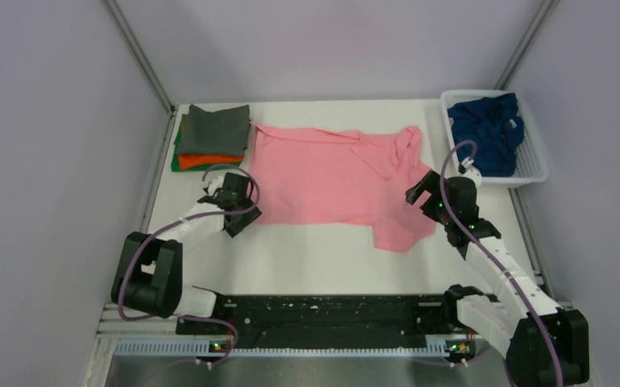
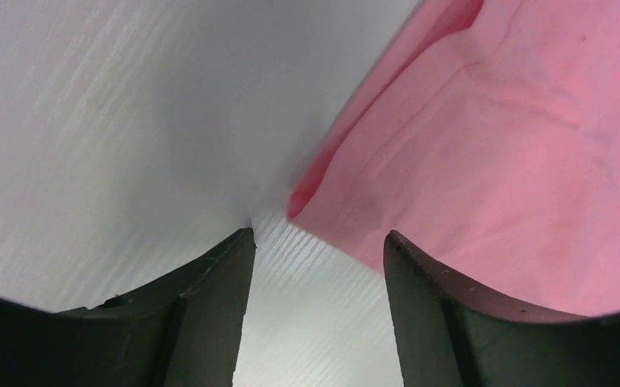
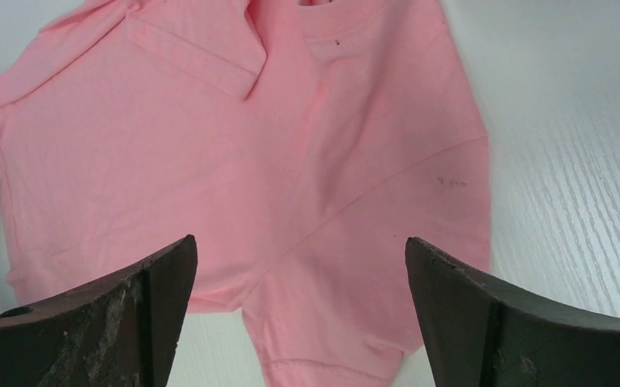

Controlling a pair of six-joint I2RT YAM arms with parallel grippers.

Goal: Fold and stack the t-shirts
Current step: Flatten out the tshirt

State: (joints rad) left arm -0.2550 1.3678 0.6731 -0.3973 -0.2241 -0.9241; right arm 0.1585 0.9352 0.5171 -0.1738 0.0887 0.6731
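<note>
Found the pink t-shirt [image 1: 322, 173] spread flat on the white table [image 1: 322, 262], long axis running side to side: hem at the left end, collar and sleeves at the right end. Noted the far sleeve flopped inward over the chest, the near sleeve jutting off the shirt's near edge.

Placed the left gripper [image 1: 242, 214] at the shirt's near hem corner, fingers parted to a middling gap and holding nothing. In the wrist view, saw that corner of the pink t-shirt [image 2: 492, 161] reaching in toward the gap, one fingertip [image 2: 423, 278] over cloth, the other [image 2: 214, 270] over bare tabletop. Could not judge tip-to-table contact.

Placed the right gripper [image 1: 421, 189] over the shirt's near shoulder, just inside the near sleeve, fingers spread wide and empty, pink cloth [image 3: 234, 161] filling the span between them.

Judged each arm nearest its own end: hem corner for the left, sleeve side for the right. Judged the coming move a pinch at both, the left tips low enough to catch one thin, limp layer on a smooth, slippery top, the right tips still too high.

Saw the dark grey t-shirt [image 1: 218, 129] folded over the orange t-shirt [image 1: 210, 160] and green t-shirt [image 1: 176, 164], just beside the hem's far corner. Saw the navy t-shirt [image 1: 488, 129] bundled in the white basket [image 1: 532, 173], beyond the collar end. Counted the open tabletop along the shirt's near edge as room for folding.
</note>
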